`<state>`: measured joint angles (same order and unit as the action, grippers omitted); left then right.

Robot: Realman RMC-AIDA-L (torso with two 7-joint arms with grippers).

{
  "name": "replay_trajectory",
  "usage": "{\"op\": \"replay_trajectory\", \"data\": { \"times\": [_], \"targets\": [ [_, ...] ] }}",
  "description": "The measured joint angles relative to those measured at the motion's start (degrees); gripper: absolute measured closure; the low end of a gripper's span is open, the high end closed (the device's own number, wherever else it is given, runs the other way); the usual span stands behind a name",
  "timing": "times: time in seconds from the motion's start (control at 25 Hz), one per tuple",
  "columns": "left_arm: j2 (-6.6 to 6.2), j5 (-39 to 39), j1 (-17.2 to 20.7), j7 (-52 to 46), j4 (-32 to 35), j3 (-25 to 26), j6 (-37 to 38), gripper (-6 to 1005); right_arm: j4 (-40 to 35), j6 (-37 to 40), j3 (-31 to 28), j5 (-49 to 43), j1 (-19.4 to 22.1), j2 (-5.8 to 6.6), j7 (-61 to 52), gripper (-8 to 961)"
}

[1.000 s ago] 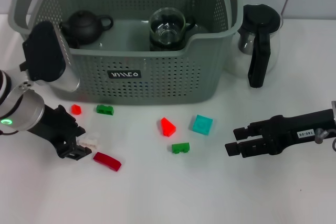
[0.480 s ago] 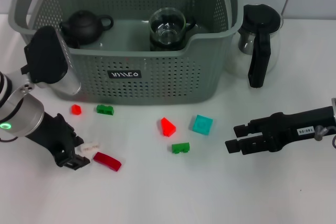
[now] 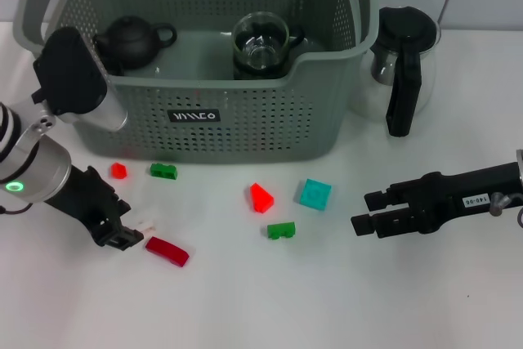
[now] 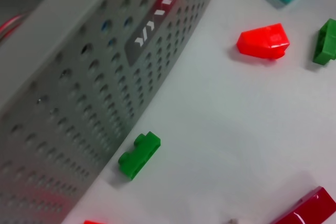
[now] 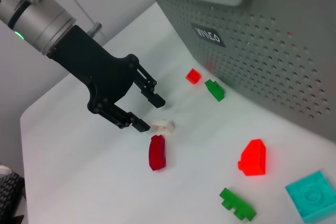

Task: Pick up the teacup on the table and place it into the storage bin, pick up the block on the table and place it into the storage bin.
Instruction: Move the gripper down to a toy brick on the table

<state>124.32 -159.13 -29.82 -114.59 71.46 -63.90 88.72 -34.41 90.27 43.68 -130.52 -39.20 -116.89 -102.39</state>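
The grey perforated storage bin (image 3: 245, 120) stands at the back, with a glass teacup (image 3: 261, 42) and a black teapot (image 3: 131, 42) inside it. Several blocks lie on the table in front of it: white (image 3: 146, 223), dark red (image 3: 167, 252), small red (image 3: 118, 171), green (image 3: 163, 171), a red wedge (image 3: 261, 198), teal (image 3: 314, 194) and another green (image 3: 281, 230). My left gripper (image 3: 127, 221) is low on the table and open. The white block (image 5: 164, 126) lies just past one fingertip. My right gripper (image 3: 361, 212) is open and empty, right of the teal block.
A glass coffee pot (image 3: 400, 63) with a black handle stands right of the bin. The left arm's black wrist housing (image 3: 69, 75) hangs close to the bin's left front corner. The bin wall (image 4: 79, 77) and the green block (image 4: 138, 155) fill the left wrist view.
My left gripper drew back toward the table's near edge, then came forward again beside the white block, which shifted slightly. The right gripper has hardly moved.
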Motion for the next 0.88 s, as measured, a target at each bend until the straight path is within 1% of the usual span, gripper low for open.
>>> {"op": "replay_trajectory", "data": {
  "times": [0.2,0.64,0.72,0.88],
  "targets": [
    [0.01,0.0,0.0,-1.4,-0.8,-1.4,-1.3,590,0.0,-0.1,0.0,0.0,0.0,0.01,0.0,241],
    [-0.23,0.0,-0.9,-2.1,-3.5,-1.4,-1.5,631,0.0,-0.2,0.0,0.0,0.1,-0.01,0.0,241],
    [-0.23,0.0,-1.0,-2.4,-3.5,-1.2,-1.5,793,0.0,-0.2,0.0,-0.1,0.1,-0.01,0.0,241],
    [-0.22,-0.1,-1.1,-3.3,-3.4,-1.0,-1.5,867,0.0,-0.3,0.1,-0.1,0.1,-0.01,0.0,241]
  ]
}}
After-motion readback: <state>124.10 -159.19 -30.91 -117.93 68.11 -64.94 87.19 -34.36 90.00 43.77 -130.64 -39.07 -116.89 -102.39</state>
